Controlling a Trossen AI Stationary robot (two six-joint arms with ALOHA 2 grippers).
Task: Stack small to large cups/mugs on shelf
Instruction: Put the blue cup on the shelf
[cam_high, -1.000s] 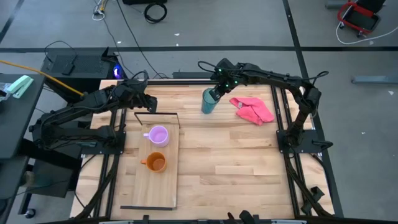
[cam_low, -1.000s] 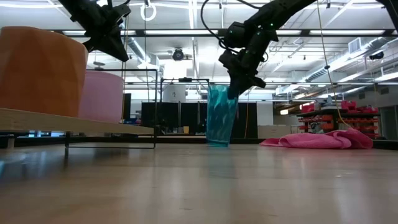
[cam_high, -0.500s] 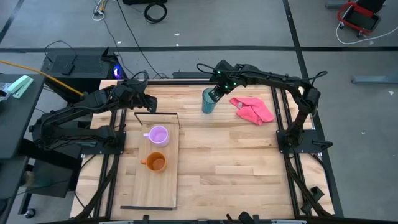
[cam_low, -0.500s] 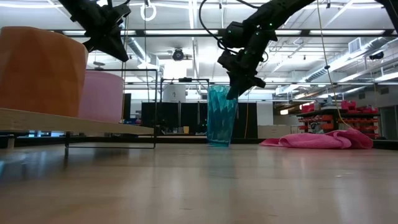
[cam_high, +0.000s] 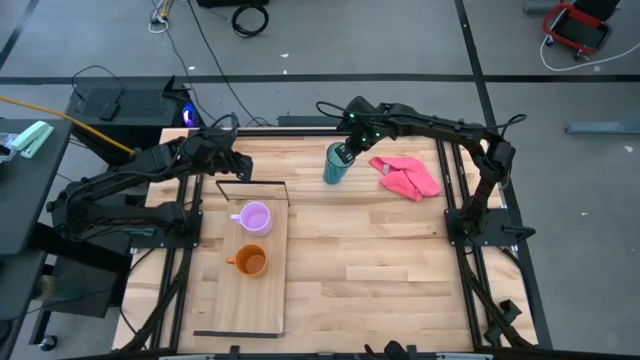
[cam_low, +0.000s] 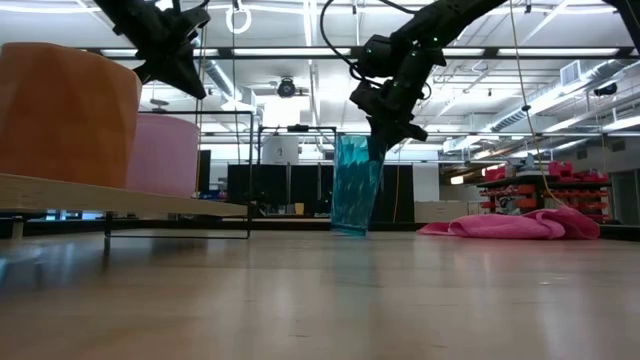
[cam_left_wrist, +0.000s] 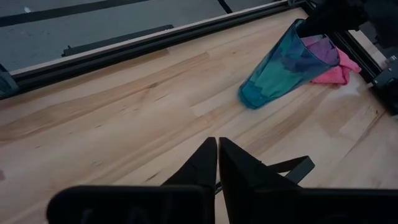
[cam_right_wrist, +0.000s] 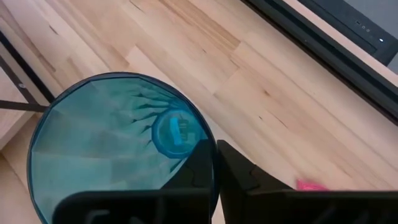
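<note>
**Right gripper clamps the teal tumbler's rim at the far side of the surface**

The right gripper (cam_high: 345, 152) sits at the top of the teal tumbler (cam_high: 334, 165), its fingers (cam_right_wrist: 231, 177) pinched on the rim, one inside the cup and one outside. The tumbler leans slightly in the low view, its base at the surface (cam_high: 400, 260), and a pink cloth (cam_high: 407, 176) lies just beside it. The left gripper (cam_high: 243, 166) hovers above the wire-frame end of the shelf (cam_high: 240, 300), fingers (cam_left_wrist: 205, 163) pressed together on nothing. On the shelf stand the lilac mug (cam_high: 254, 217), nearer the wire frame, and the orange mug (cam_high: 249, 262) next to it, apart from each other, both upright. The tumbler is well apart from the shelf.
</note>
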